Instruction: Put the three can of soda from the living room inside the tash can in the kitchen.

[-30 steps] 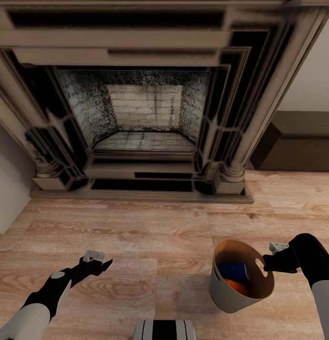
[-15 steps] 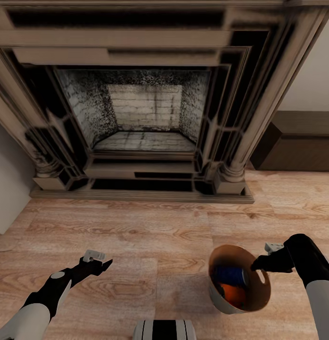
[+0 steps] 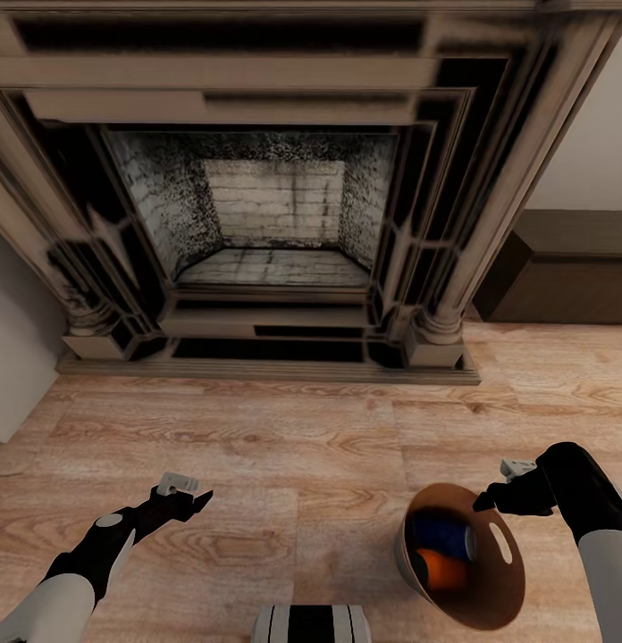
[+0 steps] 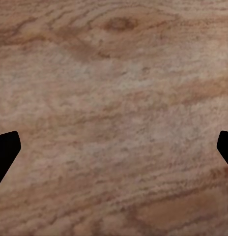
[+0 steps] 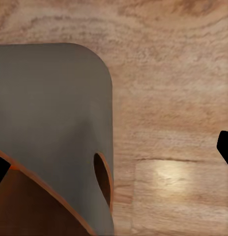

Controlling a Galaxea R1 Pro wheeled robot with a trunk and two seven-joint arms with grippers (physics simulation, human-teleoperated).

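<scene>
Now tash can point(image 3: 490, 597) tilted beside right pincer point(image 3: 483, 502), both pincers spread, left pincer point(image 3: 200, 500) over bare wood floor point(image 3: 302, 446)

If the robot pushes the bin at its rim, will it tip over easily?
Probably yes. The trash can already leans, standing on a narrower base than its rim. It looks light, holding only a blue can and an orange can. The right gripper sits beside its rim, with fingers apart.

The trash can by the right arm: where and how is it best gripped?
Grip the trash can at its rim beside the handle slot, one finger inside and one outside. Come from the robot's right, where the right pincer is at that edge. The bin leans toward the robot with cans inside, so the thin wall suits a pinch better.
</scene>
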